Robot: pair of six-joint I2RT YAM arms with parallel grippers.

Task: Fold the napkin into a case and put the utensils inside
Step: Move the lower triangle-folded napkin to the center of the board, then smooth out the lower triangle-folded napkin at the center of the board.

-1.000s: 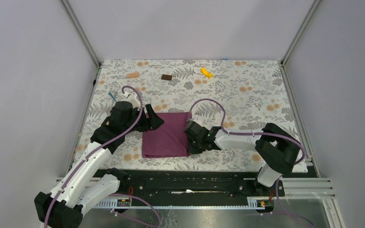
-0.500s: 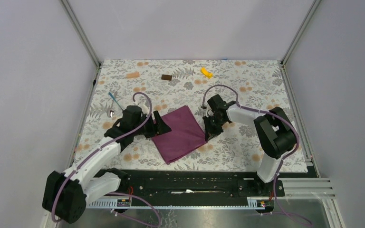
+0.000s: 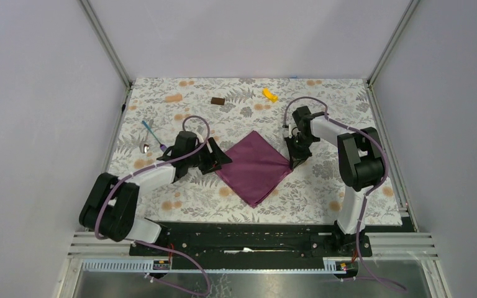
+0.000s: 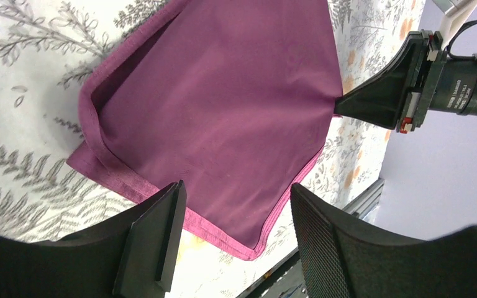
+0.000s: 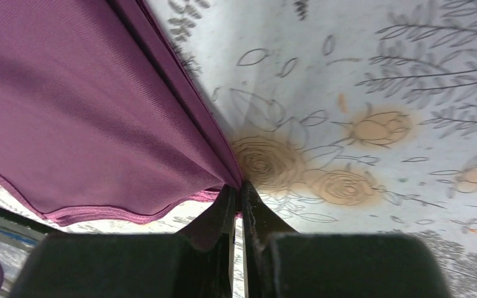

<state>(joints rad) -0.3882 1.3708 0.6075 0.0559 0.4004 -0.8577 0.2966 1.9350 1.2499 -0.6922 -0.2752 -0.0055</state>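
**Getting both corners held before the fold**

Far left of the top view: utensils on the counter, well apart from the cloth. Left of centre: left fingers spread wide, gripping nothing, straddling the left corner of the napkin, a diamond at mid-frame. Right of centre: right fingers pinched tight on its right corner. Judged best: close the left on its corner first, lift both low together, carry across evenly, avoid dragging the layers askew.
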